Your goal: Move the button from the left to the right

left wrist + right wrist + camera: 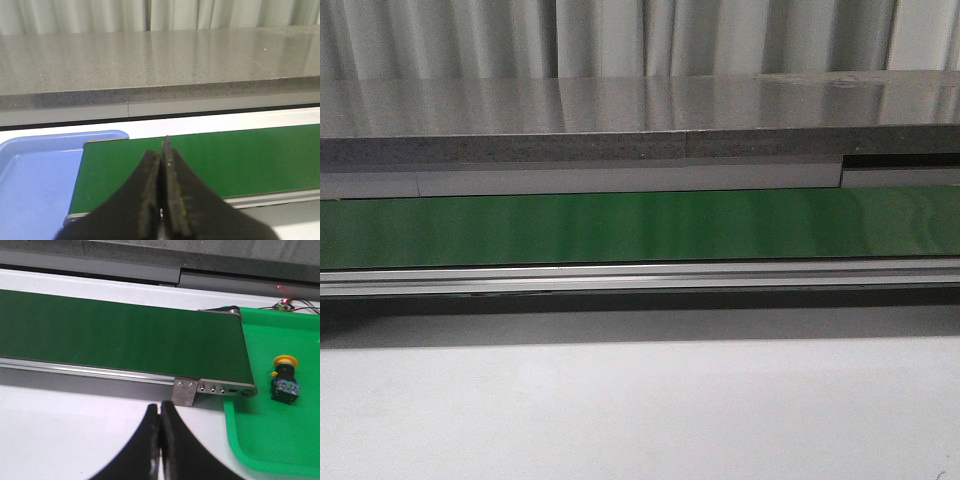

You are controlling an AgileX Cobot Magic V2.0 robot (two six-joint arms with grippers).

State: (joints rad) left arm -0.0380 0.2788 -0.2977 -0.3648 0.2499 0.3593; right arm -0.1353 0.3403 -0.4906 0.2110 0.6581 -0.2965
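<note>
Front view: a green conveyor belt (640, 228) is seen crossing the white tabletop (640, 410).

Left wrist view: the left gripper (162, 157) is seen closed, empty, above the belt beside a blue tray (35, 185).

Right wrist view: the right gripper (160, 410) is closed, empty; the button (284, 380) is seen in a green tray (260, 440) past the belt's end.

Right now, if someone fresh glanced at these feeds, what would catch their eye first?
The green conveyor belt running across the whole front view. Next, the button with its orange-yellow cap, lying in the bright green tray just past the belt's end in the right wrist view. At the belt's other end sits a blue tray, and both the left gripper and right gripper are shut, holding nothing.
</note>
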